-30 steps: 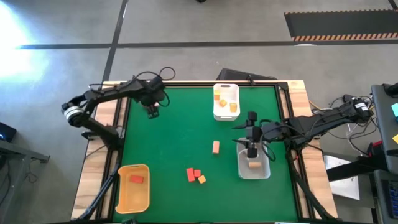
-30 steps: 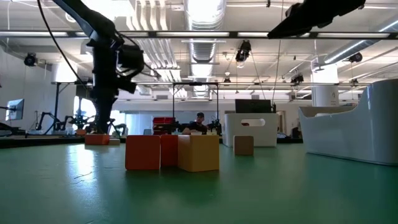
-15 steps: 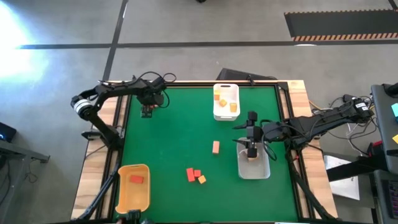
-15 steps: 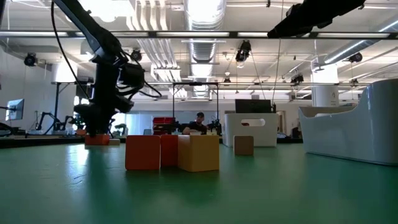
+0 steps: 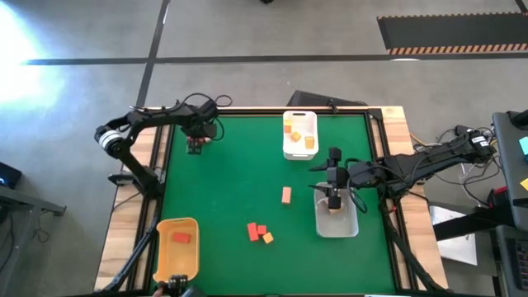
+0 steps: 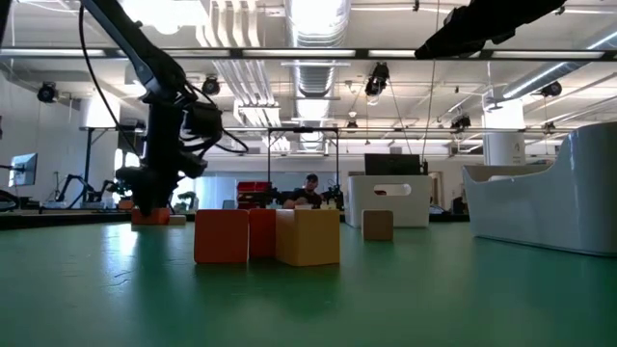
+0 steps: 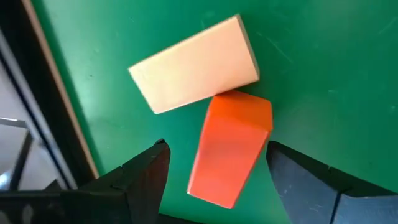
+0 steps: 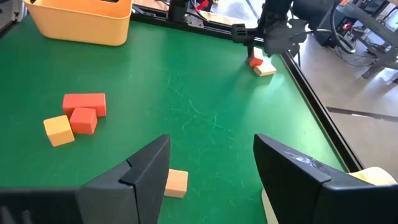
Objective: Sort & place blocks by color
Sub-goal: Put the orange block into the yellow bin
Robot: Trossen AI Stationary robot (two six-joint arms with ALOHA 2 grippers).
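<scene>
My left gripper (image 5: 196,145) (image 7: 216,150) stands open near the table's far left corner, pointing down over a red block (image 7: 230,146); one finger is on either side of it, with a gap showing each side. A pale tan bar (image 7: 196,62) lies on the mat touching that block's far end. My right gripper (image 5: 334,196) (image 8: 211,142) hangs open over the clear tray (image 5: 350,224), which holds a tan block (image 5: 336,209). On the mat lie a tan block (image 5: 286,195), two red blocks (image 5: 256,232) and an orange one (image 5: 268,238).
A yellow tray (image 5: 165,256) at the near left corner holds a red block (image 5: 181,238). A white tray (image 5: 300,151) at the far edge holds orange blocks (image 5: 309,142). The table's left rail (image 7: 56,124) runs close beside my left gripper. The mat's middle (image 5: 231,181) has a tan block on it.
My left gripper has moved a little toward the table's left edge and come down around the red block at the far left corner. The right arm has kept still.
</scene>
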